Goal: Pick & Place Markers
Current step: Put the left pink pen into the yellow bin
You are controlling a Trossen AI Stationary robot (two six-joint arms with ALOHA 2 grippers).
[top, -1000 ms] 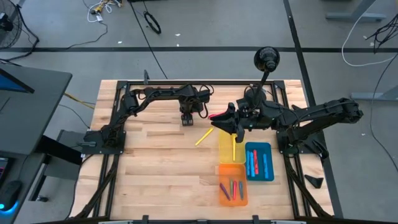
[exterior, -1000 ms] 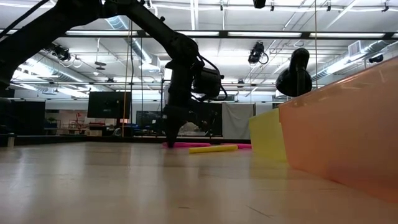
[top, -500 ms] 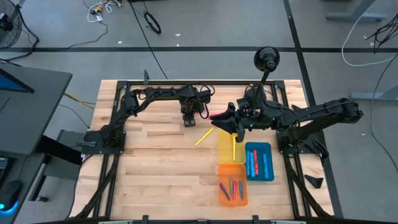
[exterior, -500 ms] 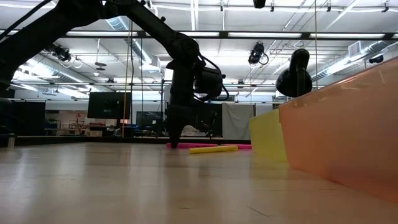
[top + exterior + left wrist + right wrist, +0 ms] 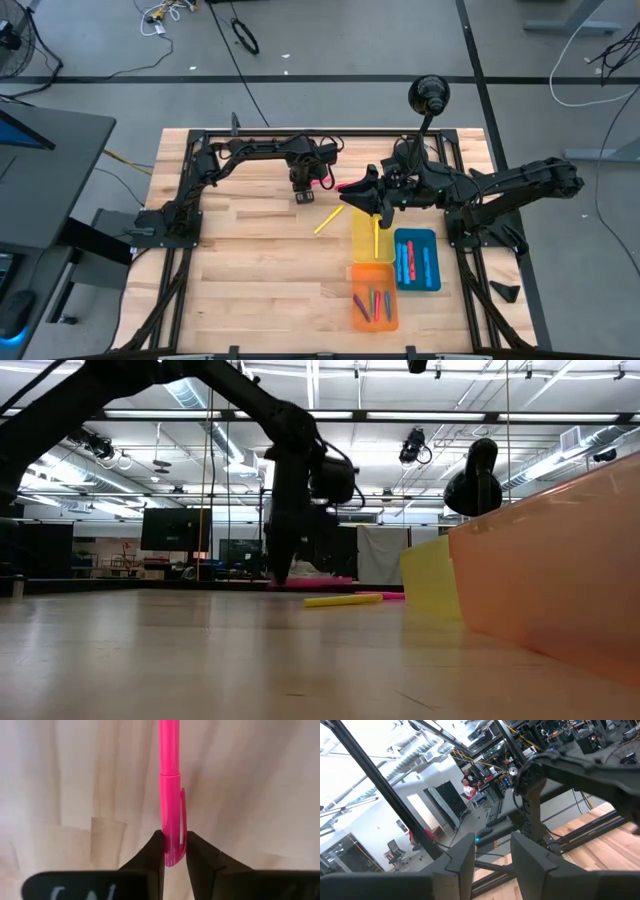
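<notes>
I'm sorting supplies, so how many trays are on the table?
3. The yellow tray sits right of the table's middle, the orange tray adjoins its near end, and the blue tray lies beside both, farther right. None seems hidden.

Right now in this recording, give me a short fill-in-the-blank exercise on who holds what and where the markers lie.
1. The left gripper is shut on a ____ marker.
2. One ____ marker lies loose on the wooden table.
3. The blue tray sits beside the yellow tray; the ____ tray sits nearest the table's front edge.
4. The right gripper holds ____.

Missing words: pink; yellow; orange; nothing
</notes>
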